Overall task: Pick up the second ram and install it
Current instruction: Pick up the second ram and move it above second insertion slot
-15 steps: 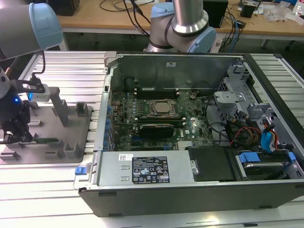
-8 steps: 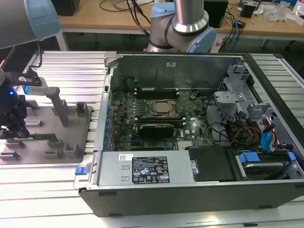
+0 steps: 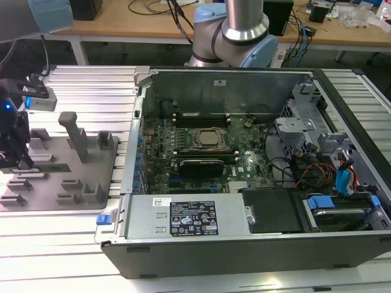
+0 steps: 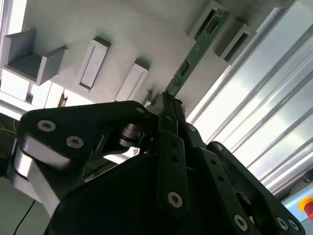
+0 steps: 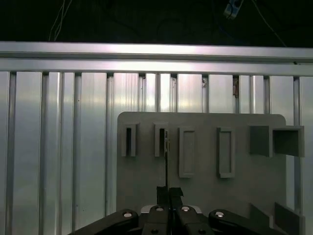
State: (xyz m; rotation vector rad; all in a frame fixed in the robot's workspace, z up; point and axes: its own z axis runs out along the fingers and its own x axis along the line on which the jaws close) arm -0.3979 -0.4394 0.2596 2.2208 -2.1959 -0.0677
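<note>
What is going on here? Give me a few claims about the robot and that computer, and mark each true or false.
1. The gripper has its jaws shut on a ram stick. True.
2. The computer case lies open, with its motherboard showing. True.
3. The gripper is inside the computer case. False: it is over the grey fixture tray, to the exterior view's left of the case.
4. The ram stick is red. False: it is green.
</note>
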